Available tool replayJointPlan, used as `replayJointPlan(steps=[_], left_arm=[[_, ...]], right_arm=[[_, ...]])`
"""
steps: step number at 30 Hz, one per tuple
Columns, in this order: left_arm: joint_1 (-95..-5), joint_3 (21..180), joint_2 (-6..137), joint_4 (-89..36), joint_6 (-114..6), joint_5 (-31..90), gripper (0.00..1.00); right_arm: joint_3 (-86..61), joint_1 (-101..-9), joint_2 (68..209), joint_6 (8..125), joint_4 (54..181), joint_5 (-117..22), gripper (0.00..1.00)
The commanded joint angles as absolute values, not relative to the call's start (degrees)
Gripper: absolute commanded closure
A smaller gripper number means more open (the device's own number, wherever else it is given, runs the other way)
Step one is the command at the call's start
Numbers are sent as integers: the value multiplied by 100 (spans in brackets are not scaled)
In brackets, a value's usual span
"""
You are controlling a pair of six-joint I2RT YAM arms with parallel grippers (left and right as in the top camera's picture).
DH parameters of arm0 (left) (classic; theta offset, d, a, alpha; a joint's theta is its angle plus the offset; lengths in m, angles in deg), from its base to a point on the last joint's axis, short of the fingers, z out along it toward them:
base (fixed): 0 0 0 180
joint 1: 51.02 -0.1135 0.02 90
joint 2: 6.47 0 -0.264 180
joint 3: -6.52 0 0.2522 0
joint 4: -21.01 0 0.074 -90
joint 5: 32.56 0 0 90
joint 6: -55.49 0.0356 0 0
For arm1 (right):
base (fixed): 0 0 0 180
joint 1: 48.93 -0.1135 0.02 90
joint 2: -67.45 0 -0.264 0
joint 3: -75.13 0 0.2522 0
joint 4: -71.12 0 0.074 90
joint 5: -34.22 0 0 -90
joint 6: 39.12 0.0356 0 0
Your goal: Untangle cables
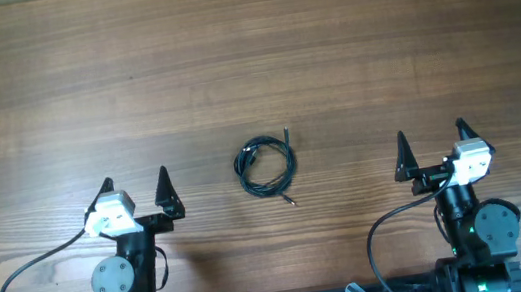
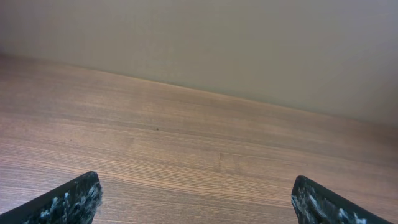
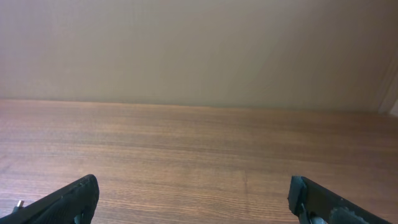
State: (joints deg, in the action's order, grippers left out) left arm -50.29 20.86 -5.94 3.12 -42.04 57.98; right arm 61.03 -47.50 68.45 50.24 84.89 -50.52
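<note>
Nothing written can be read in any of the three views: no text, label, brand, number or sign. The wooden table (image 1: 248, 47) shows only its grain, and the black cable coil (image 1: 242, 165) is too small to show any print. The white and black arm housings show no legible marking.

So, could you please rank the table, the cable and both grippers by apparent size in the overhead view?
1. Table.
2. Left gripper and right gripper: they look alike, so unranked between them.
3. Cable, a small coil.
</note>
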Motion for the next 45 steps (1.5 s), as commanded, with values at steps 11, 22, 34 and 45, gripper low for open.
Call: replayJointPlan(steps=[11,22,34,45], left_arm=[[-5062,2062,-620,295,-4071,5730,0],[-5062,2062,-620,295,-4073,5730,0],[-5060,2062,-620,297,-4114,5704,0],[-5051,2062,-609,468,-6606,4877,0]], right_arm=[[6103,-4778,6773,5102,8478,-5155,0],[6103,-4778,6773,4027,8452,-5601,0],[6103,-4778,6773,3155,8456,-5573,0],[6101,-4780,6773,7356,8382,-4869,0]])
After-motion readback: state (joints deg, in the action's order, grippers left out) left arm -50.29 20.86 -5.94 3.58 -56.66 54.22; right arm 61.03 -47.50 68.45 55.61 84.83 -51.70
